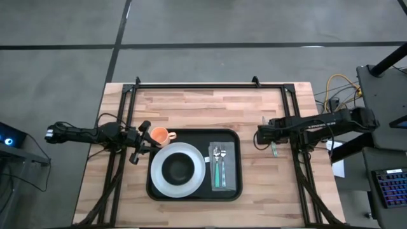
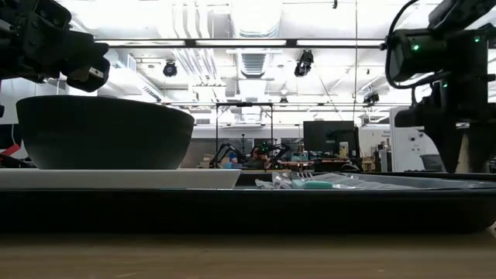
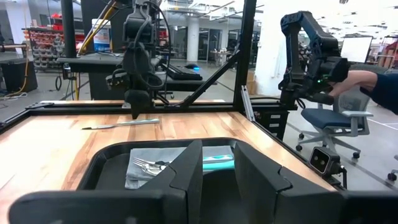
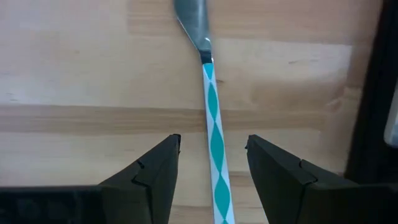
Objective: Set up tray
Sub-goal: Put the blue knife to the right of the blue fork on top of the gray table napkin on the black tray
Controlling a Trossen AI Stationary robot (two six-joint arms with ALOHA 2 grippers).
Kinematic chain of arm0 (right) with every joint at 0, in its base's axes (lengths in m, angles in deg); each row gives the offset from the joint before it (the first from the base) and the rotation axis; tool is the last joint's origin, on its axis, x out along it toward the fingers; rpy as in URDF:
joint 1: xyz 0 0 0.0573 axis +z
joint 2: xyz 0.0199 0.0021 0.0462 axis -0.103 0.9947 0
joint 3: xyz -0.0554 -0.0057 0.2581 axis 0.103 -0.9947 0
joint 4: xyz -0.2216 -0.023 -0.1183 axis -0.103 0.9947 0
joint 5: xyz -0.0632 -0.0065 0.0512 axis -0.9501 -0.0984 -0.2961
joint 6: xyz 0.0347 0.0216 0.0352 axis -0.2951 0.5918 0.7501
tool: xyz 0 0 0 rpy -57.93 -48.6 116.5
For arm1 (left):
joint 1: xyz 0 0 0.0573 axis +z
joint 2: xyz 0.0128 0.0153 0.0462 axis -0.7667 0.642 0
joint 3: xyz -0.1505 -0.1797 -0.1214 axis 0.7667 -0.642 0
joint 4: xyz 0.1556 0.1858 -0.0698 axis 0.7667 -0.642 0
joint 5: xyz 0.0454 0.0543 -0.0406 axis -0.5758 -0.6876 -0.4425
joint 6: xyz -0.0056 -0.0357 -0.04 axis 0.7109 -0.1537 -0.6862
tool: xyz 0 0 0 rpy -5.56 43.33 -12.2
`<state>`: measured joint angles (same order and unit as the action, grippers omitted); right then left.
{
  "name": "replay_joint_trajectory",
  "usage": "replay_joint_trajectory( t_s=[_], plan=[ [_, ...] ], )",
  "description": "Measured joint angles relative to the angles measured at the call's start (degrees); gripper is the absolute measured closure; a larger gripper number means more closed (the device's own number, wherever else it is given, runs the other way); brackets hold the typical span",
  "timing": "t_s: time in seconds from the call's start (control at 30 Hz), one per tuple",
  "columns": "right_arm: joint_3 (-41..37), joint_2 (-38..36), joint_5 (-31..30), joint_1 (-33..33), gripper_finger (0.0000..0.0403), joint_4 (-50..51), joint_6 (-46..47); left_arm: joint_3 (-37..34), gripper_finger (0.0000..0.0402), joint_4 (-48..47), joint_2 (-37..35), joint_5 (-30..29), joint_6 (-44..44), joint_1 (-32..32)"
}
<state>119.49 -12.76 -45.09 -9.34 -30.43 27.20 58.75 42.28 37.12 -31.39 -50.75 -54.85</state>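
The black tray (image 1: 194, 198) lies mid-table. It carries a white plate (image 1: 199, 179) with a black bowl (image 1: 178, 167), and a grey napkin (image 1: 231, 159) bearing a fork and spoon (image 1: 218, 162). An orange cup (image 1: 159, 135) stands at the tray's far-left corner; I cannot tell whether it is inside the rim. My left gripper (image 1: 138, 147) (image 3: 219, 174) hovers open just left of the cup and touches nothing. A knife (image 1: 274, 150) (image 4: 216, 143) with a teal-and-white handle lies flat on the wood, right of the tray. My right gripper (image 1: 267, 135) (image 4: 213, 158) points down over it, open, one finger on each side of the handle, apart from it.
Black frame rails (image 1: 127, 108) run along the table's far edge and both sides. Bare wood (image 1: 210, 108) lies between the tray and the far rail. Beyond the table, a person's sleeve (image 3: 376, 81) shows by an office chair (image 3: 336, 118). Cables (image 1: 334, 86) hang off the right side.
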Motion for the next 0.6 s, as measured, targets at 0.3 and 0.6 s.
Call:
replay_joint_trajectory(
  t_s=[0.3,0.6],
  plan=[
    [-0.36,0.71,2.44,-4.84,0.0225,-0.90,-4.81,0.00,0.0327,-0.02,0.00,0.00,-0.01,0.02],
    [-0.46,3.24,6.21,-10.27,0.0226,-1.59,-8.80,0.00,0.0327,-0.02,0.00,0.00,0.00,0.01]
  ],
)
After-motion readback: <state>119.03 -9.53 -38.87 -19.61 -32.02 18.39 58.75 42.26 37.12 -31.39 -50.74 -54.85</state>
